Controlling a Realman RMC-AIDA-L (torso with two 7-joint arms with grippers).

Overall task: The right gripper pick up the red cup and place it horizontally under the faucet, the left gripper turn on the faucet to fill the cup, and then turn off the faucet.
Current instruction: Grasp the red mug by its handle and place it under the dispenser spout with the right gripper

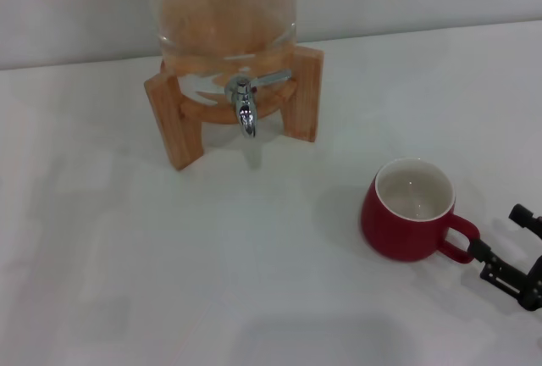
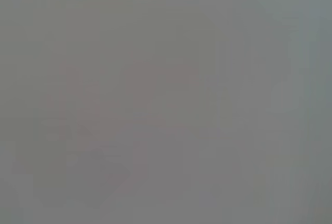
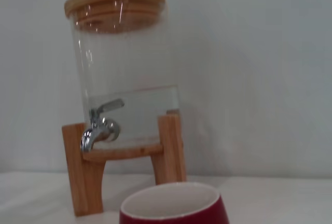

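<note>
The faucet [image 1: 246, 108] sits at the back left of the table [image 1: 169, 281], on a glass jar [image 3: 127, 73] in a wooden stand [image 1: 174, 124], with nothing under its spout. Well to the right and nearer, the red cup [image 1: 406, 213] stands upright, its handle pointing at the right gripper [image 1: 504, 243]. Its fingers [image 1: 483, 252] are apart, one just at the handle. This looks like the pick-up step. Next the fingers should close on the handle and carry the cup under the spout. The left gripper is not seen.
</note>
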